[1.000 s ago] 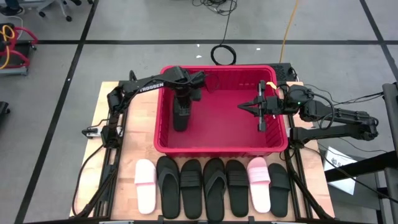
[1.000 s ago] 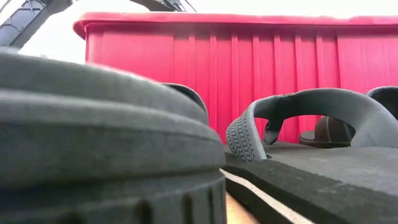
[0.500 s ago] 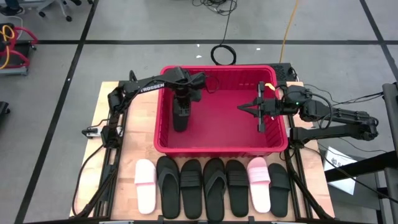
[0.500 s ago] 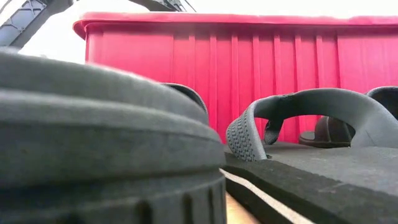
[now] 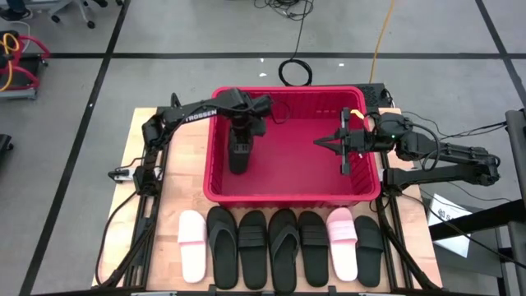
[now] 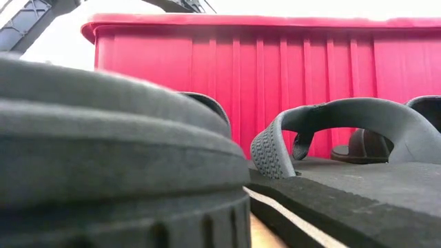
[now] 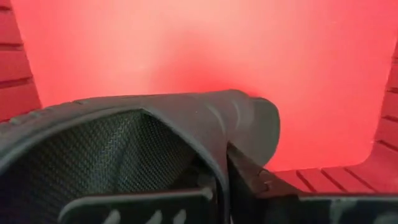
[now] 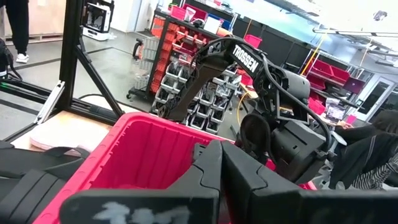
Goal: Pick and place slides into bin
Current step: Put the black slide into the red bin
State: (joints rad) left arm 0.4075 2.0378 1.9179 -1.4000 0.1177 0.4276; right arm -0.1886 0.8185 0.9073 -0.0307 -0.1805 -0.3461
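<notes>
Grey floor crossed by dark lines surrounds a pale wooden table (image 5: 173,177) on which everything sits. Over the left part of the red bin (image 5: 292,196), the left gripper (image 5: 237,164) points down inside it with its fingers closed; in the left wrist view a black slide (image 7: 161,143) fills the space right in front of those fingers, its textured inner strap facing the camera, so the gripper appears clenched on it, though the contact itself is hard to make out. From above, that slide and the gripper merge into one dark shape against the bin's floor.

Across the bin, the right gripper (image 5: 319,142) hangs over the right part, fingers pressed together and holding nothing. The right wrist view looks along them toward the left arm (image 8: 249,68) beyond the bin's red wall, with shelving (image 8: 180,56) in the room behind.

Along the near edge of the table, just in front of the bin, seven slides lie side by side: a pale pink slide (image 5: 192,245) at the left end, four black ones beside it, another pink slide (image 5: 342,242), then a black slide (image 5: 369,251) at the right end.
</notes>
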